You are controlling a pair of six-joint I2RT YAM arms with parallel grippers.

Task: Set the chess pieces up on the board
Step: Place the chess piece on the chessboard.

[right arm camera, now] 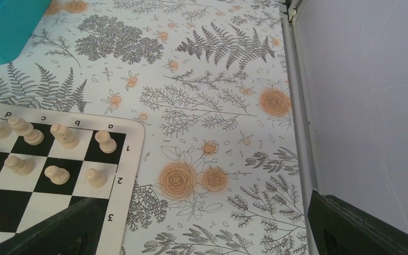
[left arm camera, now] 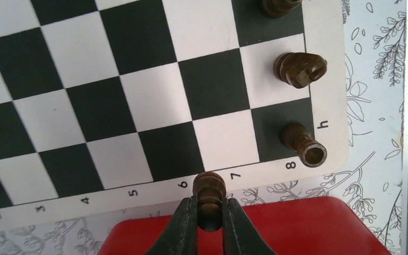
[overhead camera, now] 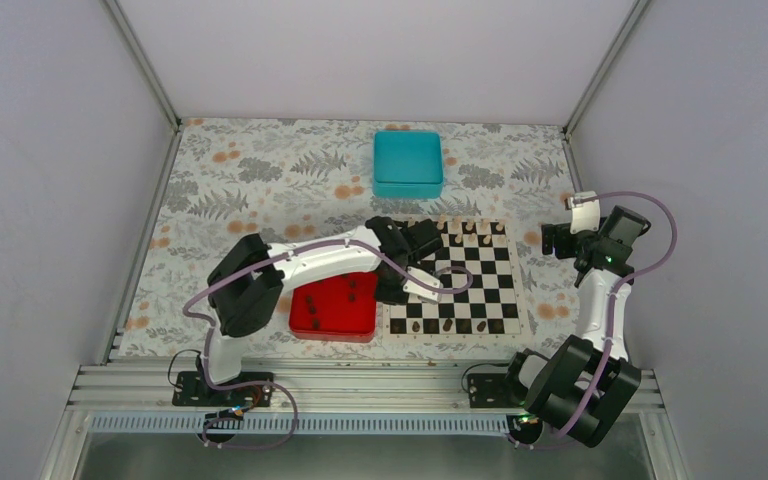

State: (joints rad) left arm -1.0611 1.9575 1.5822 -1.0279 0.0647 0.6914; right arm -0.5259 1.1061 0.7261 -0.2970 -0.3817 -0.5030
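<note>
The left tool [left arm camera: 209, 215] is pinching a dark pawn [left arm camera: 209, 187] around its body, just below the head. Its two fingers are pressing in from either side, so the small piece is sitting straight between them and should go down standing. The pawn is hanging over the left border of the board [left arm camera: 138, 95], by the printed 6 and 7. It is not resting on any square yet.

Under the tool, the red tray [left arm camera: 297, 228] is lying just beside the board's left edge. In the overhead view a few dark pieces [overhead camera: 351, 291] are waiting in it, which is probably why the left arm is doing the carrying.

Just inside that edge, a dark rook [left arm camera: 302, 143] is standing on the board's near left corner square, with a dark knight [left arm camera: 299, 69] on the next square along the near row. The row beyond them is looking bare near this corner, so the pawn is most likely heading there. The drop will call for a gentle descent onto the middle of a square, since a nudge could topple the rook.

Along the board's far rows the pale pieces [right arm camera: 58, 135] are standing lined up. The right tool [right arm camera: 204, 228] is spread wide and carrying nothing. It is hovering over the flowered bench [right arm camera: 218, 106] off the board's far right corner, seemingly parked clear of the work. Beyond the board's far edge a teal box [overhead camera: 408, 163] is sitting apart.
</note>
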